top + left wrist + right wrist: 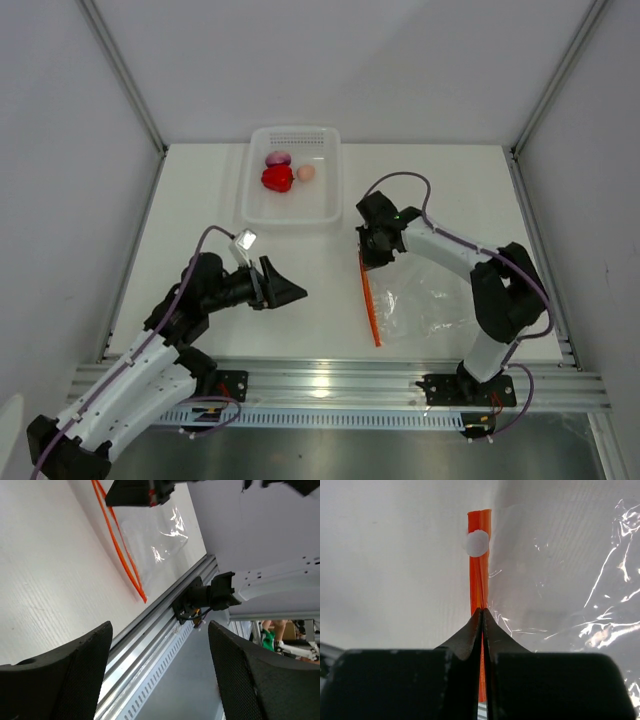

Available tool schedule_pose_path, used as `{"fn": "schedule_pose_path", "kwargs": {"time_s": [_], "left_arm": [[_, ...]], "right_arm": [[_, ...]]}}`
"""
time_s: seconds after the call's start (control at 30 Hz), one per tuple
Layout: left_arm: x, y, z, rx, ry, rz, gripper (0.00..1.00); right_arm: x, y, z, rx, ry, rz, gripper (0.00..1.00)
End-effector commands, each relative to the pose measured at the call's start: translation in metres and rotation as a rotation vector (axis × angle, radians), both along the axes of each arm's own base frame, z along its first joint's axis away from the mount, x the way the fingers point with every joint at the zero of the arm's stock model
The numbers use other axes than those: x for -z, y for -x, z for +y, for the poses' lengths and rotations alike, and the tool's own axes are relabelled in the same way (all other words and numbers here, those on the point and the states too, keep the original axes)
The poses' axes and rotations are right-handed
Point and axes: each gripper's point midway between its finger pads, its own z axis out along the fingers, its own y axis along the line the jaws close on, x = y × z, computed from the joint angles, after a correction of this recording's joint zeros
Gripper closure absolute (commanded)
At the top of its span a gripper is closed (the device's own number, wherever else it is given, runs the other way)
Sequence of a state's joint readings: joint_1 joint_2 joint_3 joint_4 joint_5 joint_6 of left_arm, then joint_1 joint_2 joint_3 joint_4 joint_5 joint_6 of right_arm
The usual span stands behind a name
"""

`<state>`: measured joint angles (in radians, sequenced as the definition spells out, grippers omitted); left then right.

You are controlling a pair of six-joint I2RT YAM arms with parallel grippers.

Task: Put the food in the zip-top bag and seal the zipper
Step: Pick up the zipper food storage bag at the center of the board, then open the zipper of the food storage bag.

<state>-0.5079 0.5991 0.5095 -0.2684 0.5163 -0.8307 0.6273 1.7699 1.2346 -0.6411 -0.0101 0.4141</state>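
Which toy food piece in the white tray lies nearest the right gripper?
The small peach egg-like ball, right of the glossy red lump and purple-pink piece.

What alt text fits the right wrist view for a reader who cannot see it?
The right claw is shut on the orange-red zipper of the clear zip-top bag. The strip runs away from the camera to an end marked by a white dot, with crinkly plastic spreading to its right.

The zip-top bag [430,310] is clear, crinkled, glossy plastic; its zipper [369,300] is smooth orange-red plastic. The bench [200,200] looks matt white, the rail [330,380] brushed metal.
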Motion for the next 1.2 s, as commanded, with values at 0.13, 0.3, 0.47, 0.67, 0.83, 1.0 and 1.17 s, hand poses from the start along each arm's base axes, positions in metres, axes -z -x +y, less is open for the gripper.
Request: {"fn": "schedule_pose_path", "kwargs": {"time_s": [0.13,0.3,0.47,0.67,0.83,1.0,1.17], "left_arm": [[-0.005,-0.008,-0.028,0.028,0.009,-0.101,0.25],[0.006,-0.006,-0.055,0.067,-0.062,-0.096,0.25],[0.015,-0.003,-0.075,0.088,-0.114,-0.103,0.29],[0.018,-0.002,-0.092,0.092,-0.153,-0.12,0.34],[0.014,-0.003,-0.098,0.092,-0.156,-0.124,0.37],[0.029,-0.008,-0.104,0.091,-0.205,-0.106,0.38],[0.037,-0.011,-0.109,0.093,-0.223,-0.094,0.41]], "right_arm": [[-0.106,0.021,0.026,-0.033,-0.248,-0.122,1.0],[-0.13,0.041,0.036,-0.056,-0.313,-0.138,1.0],[-0.139,0.059,0.041,-0.073,-0.353,-0.147,1.0],[-0.137,0.07,0.041,-0.07,-0.364,-0.137,1.0],[-0.135,0.075,0.045,-0.076,-0.371,-0.131,1.0],[-0.135,0.077,0.05,-0.081,-0.387,-0.128,1.0],[-0.137,0.078,0.052,-0.081,-0.399,-0.131,1.0]]}}
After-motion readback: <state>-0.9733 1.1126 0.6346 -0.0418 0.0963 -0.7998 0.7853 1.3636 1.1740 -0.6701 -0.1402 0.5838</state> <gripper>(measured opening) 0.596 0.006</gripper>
